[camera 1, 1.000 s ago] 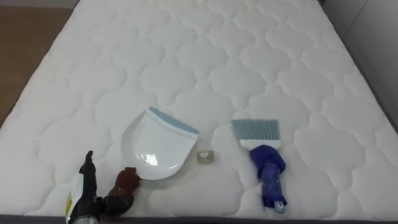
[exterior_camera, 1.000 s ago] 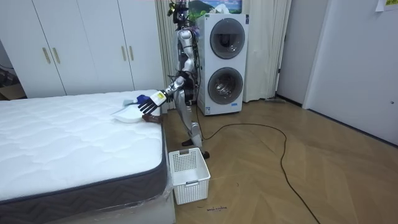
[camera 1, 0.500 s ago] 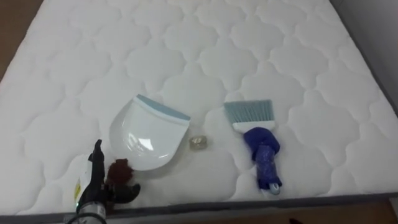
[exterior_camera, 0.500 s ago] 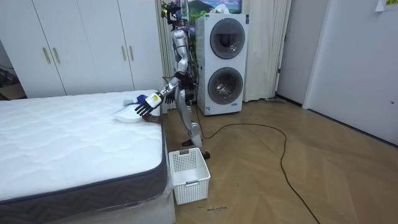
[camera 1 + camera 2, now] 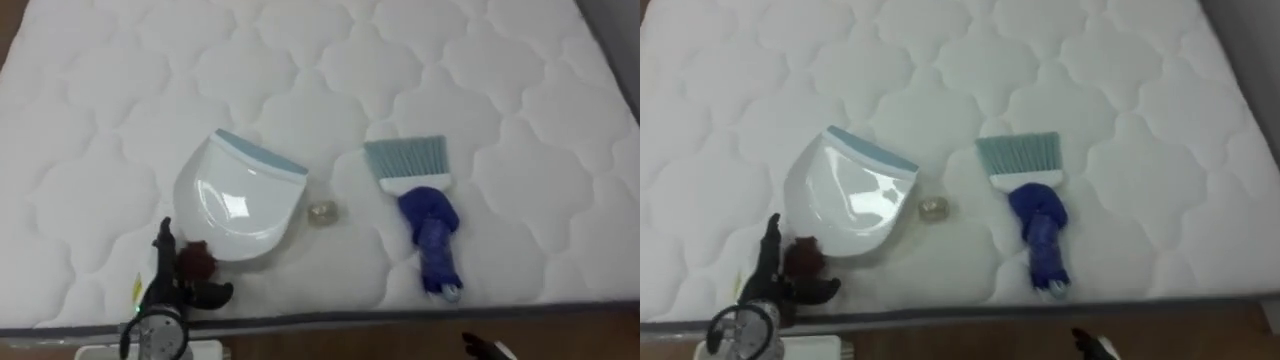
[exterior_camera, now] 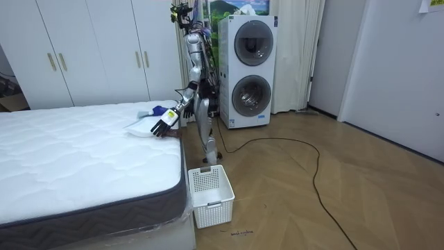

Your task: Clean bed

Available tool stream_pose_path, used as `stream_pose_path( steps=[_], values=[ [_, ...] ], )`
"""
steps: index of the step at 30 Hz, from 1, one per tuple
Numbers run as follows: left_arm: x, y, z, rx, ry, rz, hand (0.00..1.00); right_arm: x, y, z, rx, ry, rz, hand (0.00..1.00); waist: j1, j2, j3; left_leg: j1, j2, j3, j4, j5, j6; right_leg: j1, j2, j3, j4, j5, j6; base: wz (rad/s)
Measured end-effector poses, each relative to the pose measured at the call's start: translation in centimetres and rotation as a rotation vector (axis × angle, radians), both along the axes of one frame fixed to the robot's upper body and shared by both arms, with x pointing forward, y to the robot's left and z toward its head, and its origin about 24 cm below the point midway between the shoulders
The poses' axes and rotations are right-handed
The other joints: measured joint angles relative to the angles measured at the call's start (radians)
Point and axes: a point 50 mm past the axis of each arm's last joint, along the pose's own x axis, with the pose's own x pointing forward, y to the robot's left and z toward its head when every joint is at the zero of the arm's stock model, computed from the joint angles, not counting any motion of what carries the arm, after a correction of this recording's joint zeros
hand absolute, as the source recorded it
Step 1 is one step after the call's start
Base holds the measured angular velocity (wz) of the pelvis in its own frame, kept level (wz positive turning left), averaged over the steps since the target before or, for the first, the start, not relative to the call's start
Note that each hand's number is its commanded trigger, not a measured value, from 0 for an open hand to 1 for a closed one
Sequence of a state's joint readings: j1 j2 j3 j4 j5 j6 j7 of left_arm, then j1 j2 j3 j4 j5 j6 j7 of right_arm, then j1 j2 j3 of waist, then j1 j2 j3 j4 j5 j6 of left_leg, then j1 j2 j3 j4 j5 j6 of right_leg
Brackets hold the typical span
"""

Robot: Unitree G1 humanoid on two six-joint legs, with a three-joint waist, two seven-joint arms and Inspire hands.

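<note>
Left robot hand [image 5: 168,290] spread beside dustpan [image 5: 240,205] handle, brush [image 5: 425,225] apart

A white plastic dustpan [image 5: 240,200], a small pale scrap [image 5: 321,212] and a blue hand brush [image 5: 425,225] lie on a white quilted mattress [image 5: 330,60]. The dark left hand [image 5: 172,288] sits beside the dustpan, fingers spread.

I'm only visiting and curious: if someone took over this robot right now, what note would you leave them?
Left hand: fingers open, beside the dark red handle of the dustpan, no grip.
Right hand: low, at the bed's near edge.
Hand brush lies on the mattress, right of the dustpan; a small scrap lies between them.
Done: nothing swept.
Left: grip both tools, sweep the scrap into the dustpan.
</note>
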State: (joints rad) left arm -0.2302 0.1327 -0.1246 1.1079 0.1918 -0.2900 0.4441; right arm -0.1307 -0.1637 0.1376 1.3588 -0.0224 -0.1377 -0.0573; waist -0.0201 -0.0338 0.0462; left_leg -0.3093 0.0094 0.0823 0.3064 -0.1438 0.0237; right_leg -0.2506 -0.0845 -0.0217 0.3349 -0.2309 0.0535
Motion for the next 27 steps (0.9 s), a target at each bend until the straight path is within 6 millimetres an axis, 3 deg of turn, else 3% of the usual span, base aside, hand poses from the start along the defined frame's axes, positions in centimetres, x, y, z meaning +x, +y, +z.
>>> stream_pose_path(
  steps=[1, 2, 4, 6, 12, 14, 20, 27],
  values=[
    [-0.3, 0.4, -0.3, 0.004, 0.018, 0.025, 0.00, 0.9, 0.0, 0.3, 0.001, -0.029, -0.017, 0.00, 0.005, 0.006, 0.0039, -0.011, 0.001, -0.050, 0.004, -0.001, -0.002, -0.043, 0.017, -0.029, -0.032, 0.030, -0.033, -0.52],
    [-0.7, 0.5, -0.7, -0.008, 0.044, 0.052, 0.00, 1.7, -0.1, 0.6, -0.024, -0.057, -0.016, 0.00, -0.003, 0.029, 0.0077, -0.026, 0.007, -0.077, 0.018, -0.007, -0.012, -0.066, 0.032, -0.068, -0.052, 0.096, -0.059, -0.39],
    [-0.9, 0.5, -0.9, -0.012, 0.062, 0.062, 0.00, 1.8, -0.2, 0.6, -0.062, -0.049, 0.003, 0.00, -0.012, 0.046, 0.0062, -0.044, 0.012, -0.054, 0.031, -0.011, -0.016, -0.064, 0.035, -0.109, -0.061, 0.107, -0.064, -0.06],
    [-0.4, 0.6, -0.6, -0.012, 0.054, 0.066, 0.00, 1.5, -0.1, 0.5, -0.064, -0.030, 0.001, 0.00, -0.025, 0.050, 0.0065, -0.051, 0.014, -0.041, 0.033, -0.011, -0.017, -0.071, 0.037, -0.120, -0.047, 0.105, -0.068, 0.19],
    [1.0, 0.6, 0.1, -0.022, 0.026, 0.100, 0.00, 3.0, 0.1, 1.0, -0.075, -0.058, 0.030, 0.00, -0.027, 0.051, 0.0073, -0.100, 0.014, -0.023, 0.080, -0.015, -0.013, -0.147, 0.034, -0.119, 0.046, 0.087, -0.077, 0.00],
    [1.0, 0.7, 0.1, -0.040, 0.035, 0.132, 0.00, 3.1, 0.1, 1.0, -0.076, -0.056, 0.033, 0.00, -0.030, 0.052, 0.0080, -0.103, 0.015, -0.018, 0.103, -0.030, -0.012, -0.156, 0.029, -0.117, 0.071, 0.065, -0.076, 0.00],
    [0.8, 0.9, -0.1, -0.052, 0.059, 0.174, 0.00, 3.6, -0.2, 1.3, -0.073, -0.069, 0.012, 0.00, -0.029, 0.053, 0.0073, -0.160, 0.016, -0.004, 0.149, -0.032, -0.012, -0.230, 0.026, -0.094, 0.151, 0.058, -0.081, -0.07],
    [1.7, 0.9, 0.5, -0.037, 0.036, 0.186, 0.00, 3.7, -0.3, 1.4, -0.068, -0.081, -0.022, 0.00, -0.032, 0.053, 0.0079, -0.215, 0.028, -0.003, 0.213, -0.045, -0.015, -0.281, 0.028, -0.097, 0.206, 0.046, -0.092, 0.00]
  ],
)
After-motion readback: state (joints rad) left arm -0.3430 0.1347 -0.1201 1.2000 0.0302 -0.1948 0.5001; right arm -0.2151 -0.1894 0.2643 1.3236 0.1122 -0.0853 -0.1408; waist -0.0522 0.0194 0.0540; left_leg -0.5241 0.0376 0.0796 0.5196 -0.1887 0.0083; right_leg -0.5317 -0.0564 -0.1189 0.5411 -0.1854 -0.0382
